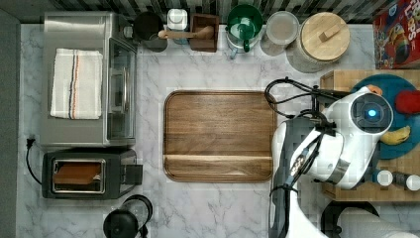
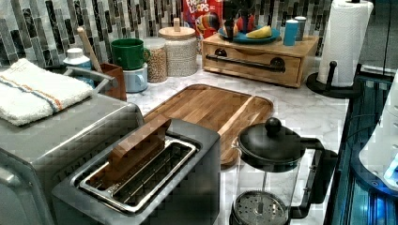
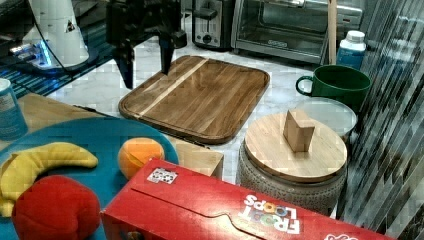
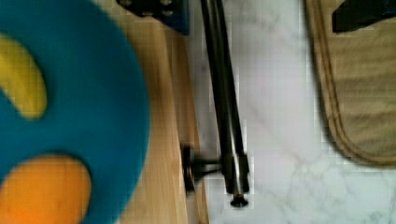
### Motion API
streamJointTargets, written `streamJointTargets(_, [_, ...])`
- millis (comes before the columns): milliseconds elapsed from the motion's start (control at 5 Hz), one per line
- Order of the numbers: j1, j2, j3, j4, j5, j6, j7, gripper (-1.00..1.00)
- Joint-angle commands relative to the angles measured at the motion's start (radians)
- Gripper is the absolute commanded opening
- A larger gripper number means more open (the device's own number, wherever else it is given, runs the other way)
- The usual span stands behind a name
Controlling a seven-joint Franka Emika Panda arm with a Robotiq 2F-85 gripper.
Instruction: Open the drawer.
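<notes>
The light wood drawer (image 2: 253,66) sits shut in its box at the back of the counter in the left view, with its long black bar handle (image 2: 245,63) across the front. In the wrist view the handle (image 4: 225,93) runs between the box edge and the marble, and one mount (image 4: 198,167) shows. My gripper (image 3: 146,62) hangs open above the strip between the box and the walnut cutting board (image 3: 200,95). In the wrist view my gripper (image 4: 259,11) straddles the handle from above, with one fingertip (image 4: 156,7) over the box and the other (image 4: 362,16) over the board.
A blue plate (image 3: 95,135) with a banana (image 3: 45,162), an orange (image 3: 140,152) and a red fruit (image 3: 55,207) rests on the box. A cereal box (image 3: 225,210) and a lidded jar (image 3: 295,150) stand nearby. A paper towel roll (image 2: 345,40), a French press (image 2: 270,168) and a toaster (image 2: 150,173) also stand on the counter.
</notes>
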Motion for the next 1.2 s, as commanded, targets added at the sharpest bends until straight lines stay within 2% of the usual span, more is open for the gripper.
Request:
streamJointTargets(200, [0.004,0.098,0.028,0.005,0.022,0.097,-0.123,1.00])
streamJointTargets(600, [-0.047,0.130,0.031,-0.026,0.028,0.219,-0.146,1.00])
streamJointTargets(800, [-0.042,0.140,0.026,-0.033,0.028,0.247,-0.137,1.00])
streamJointTargets(1200, [-0.043,0.160,0.074,-0.018,0.087,0.173,-0.106,1.00])
